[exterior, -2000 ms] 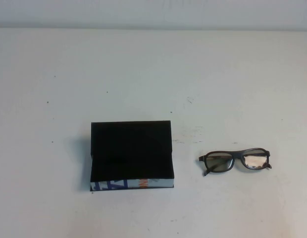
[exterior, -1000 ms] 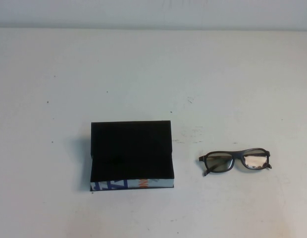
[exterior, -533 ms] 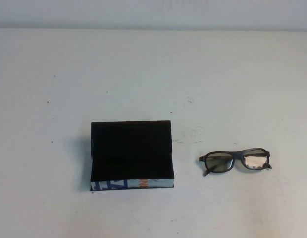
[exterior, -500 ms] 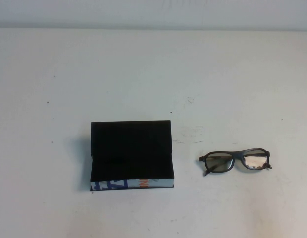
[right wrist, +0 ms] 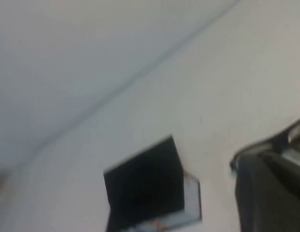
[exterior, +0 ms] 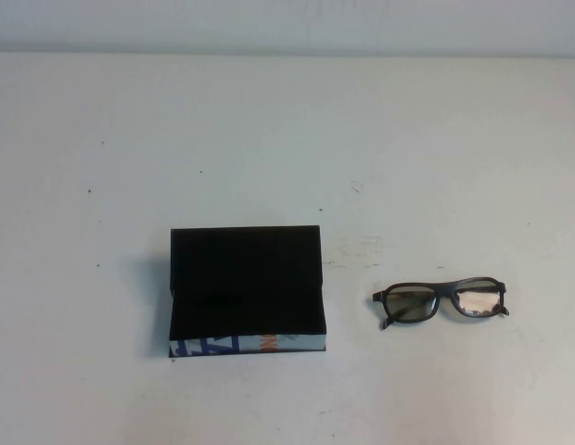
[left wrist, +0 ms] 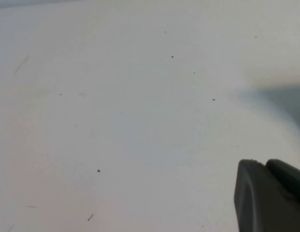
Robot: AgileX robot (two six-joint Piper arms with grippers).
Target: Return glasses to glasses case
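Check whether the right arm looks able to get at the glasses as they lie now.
Probably yes. The glasses lie alone on the table, to the right of the open case, apart from it. The right gripper is still well away from them; the left gripper is over bare table.

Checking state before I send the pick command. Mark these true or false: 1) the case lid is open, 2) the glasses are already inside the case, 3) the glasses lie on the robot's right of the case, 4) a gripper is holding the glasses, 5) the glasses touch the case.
1) True: the glasses case sits open, lid raised, black lining showing.
2) False: the glasses lie on the table.
3) True.
4) False: neither arm shows in the high view; the left gripper is over bare table, the right gripper is still well away from the glasses.
5) False: bare table separates them.
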